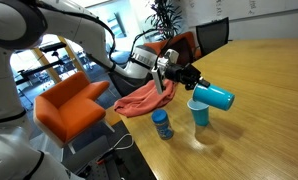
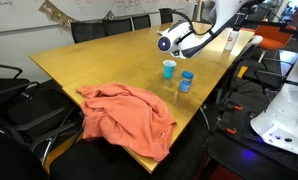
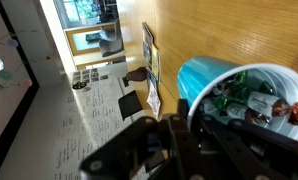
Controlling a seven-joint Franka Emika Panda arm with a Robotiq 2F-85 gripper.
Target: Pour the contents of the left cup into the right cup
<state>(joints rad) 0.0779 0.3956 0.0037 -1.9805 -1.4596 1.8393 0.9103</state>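
Note:
My gripper (image 1: 193, 80) is shut on the left cup (image 1: 218, 97), a teal cup with a pale inside. It holds the cup tipped on its side in the air. The cup's mouth points toward the arm, just above and beside the right cup (image 1: 199, 112), which stands upright on the wooden table. In the wrist view the held cup (image 3: 251, 92) fills the right side and small greenish and white bits show inside it. The dark fingers (image 3: 194, 128) clamp its rim. The held cup (image 2: 178, 52) hangs above the upright cup (image 2: 169, 69).
A short blue bottle-like container (image 1: 163, 124) (image 2: 186, 81) stands close beside the upright cup. A crumpled orange cloth (image 1: 144, 98) (image 2: 129, 115) lies on the table near its edge. An orange armchair (image 1: 69, 108) stands off the table, and black office chairs (image 2: 114, 28) line the far side.

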